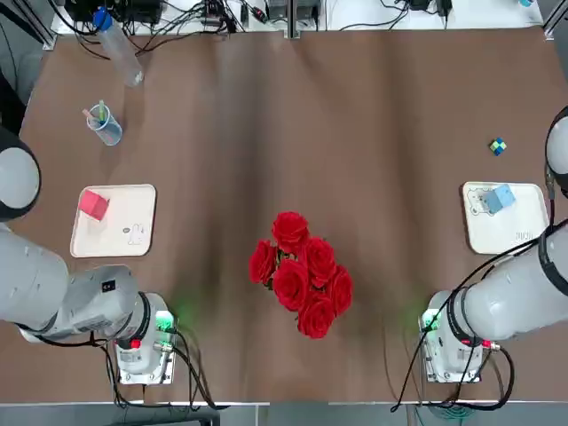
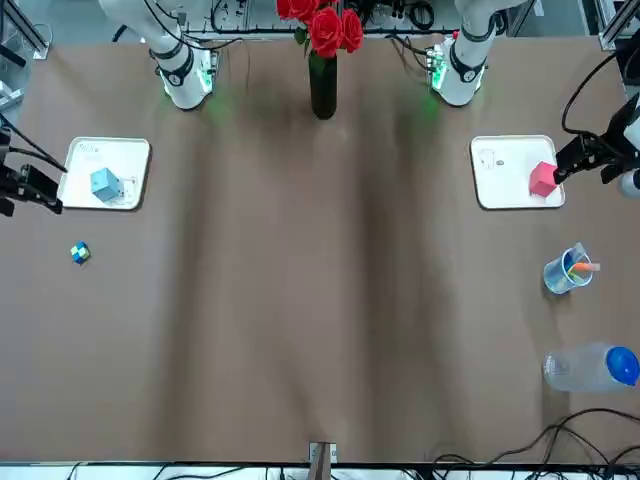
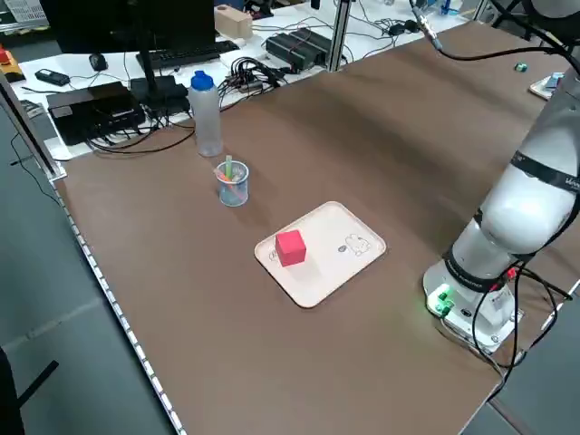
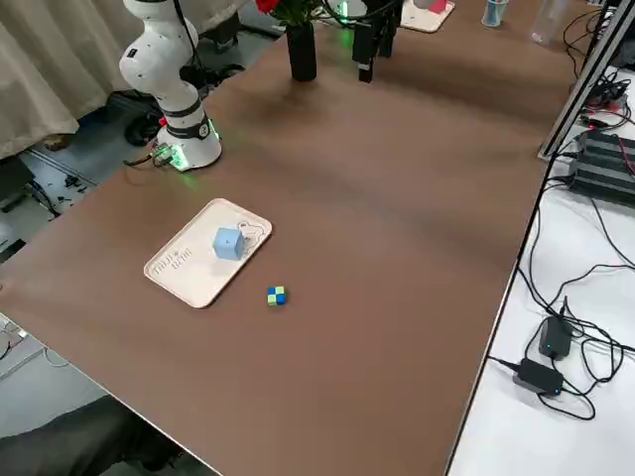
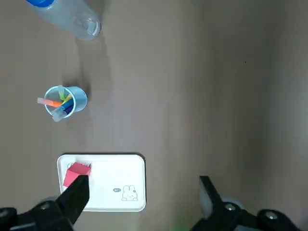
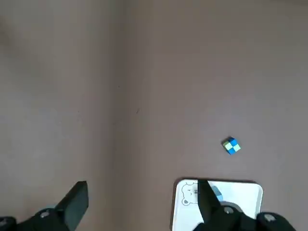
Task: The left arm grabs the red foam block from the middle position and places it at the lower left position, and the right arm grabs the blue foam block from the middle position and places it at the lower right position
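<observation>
Top view shows the red foam block (image 1: 93, 204) resting on the cream tray at the robot's left (image 1: 133, 240), toward the tray's far left corner. The blue foam block (image 1: 502, 196) rests on the cream tray at the robot's right (image 1: 519, 232), near that tray's far edge. The middle of the brown table (image 1: 293, 133) holds no block.

Left gripper (image 5: 142, 195): raised above the table, beside its tray. In the left wrist view both fingers (image 5: 77, 192) stand wide apart with nothing between them. The red block appears just past one fingertip, on the tray and not in contact with the finger. A small rabbit outline is printed on this tray.

Right gripper (image 6: 142, 199): raised above the table, at the inner edge of its tray. In the right wrist view the fingers (image 6: 77, 199) are spread fully and grip nothing. One finger partly covers the blue block. A bear outline is printed on this tray's corner.

Other items on the table:
- A bunch of red roses (image 1: 302, 271) in a dark vase (image 2: 322, 85), between the two arm bases.
- A small multicoloured puzzle cube (image 1: 498, 146), beyond the right tray and apart from it.
- A clear cup (image 1: 104, 124) holding coloured pens, beyond the left tray.
- A plastic bottle with a blue cap (image 1: 117, 49), standing upright near the far left edge.
</observation>
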Controlling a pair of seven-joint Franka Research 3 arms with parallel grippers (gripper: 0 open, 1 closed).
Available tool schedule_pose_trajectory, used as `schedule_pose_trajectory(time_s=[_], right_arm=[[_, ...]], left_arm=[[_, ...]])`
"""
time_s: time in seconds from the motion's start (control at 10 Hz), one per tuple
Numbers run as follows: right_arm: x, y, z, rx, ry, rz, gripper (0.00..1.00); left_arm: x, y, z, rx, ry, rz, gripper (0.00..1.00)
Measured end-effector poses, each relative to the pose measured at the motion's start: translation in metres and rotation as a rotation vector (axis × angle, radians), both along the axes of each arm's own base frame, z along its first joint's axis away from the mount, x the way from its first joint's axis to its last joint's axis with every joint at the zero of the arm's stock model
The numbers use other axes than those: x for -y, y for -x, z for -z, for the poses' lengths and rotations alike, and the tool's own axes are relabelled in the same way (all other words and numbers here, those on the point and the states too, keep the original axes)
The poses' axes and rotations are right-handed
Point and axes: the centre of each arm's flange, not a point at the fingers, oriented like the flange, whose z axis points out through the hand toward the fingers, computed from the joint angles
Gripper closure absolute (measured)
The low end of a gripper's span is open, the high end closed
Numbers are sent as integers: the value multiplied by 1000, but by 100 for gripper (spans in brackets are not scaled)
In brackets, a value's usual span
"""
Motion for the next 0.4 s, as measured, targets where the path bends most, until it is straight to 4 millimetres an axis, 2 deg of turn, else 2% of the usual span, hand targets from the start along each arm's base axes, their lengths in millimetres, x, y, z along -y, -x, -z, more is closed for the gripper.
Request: schedule_pose_trajectory(time_s=[0.2, 0.4], right_arm=[[3, 0, -3, 9, -2, 115, 0], [8, 3, -7, 10, -9, 149, 0]], left_arm=[[-1, 0, 0, 0, 0, -2, 0], [-3, 0, 0, 0, 0, -6, 0]])
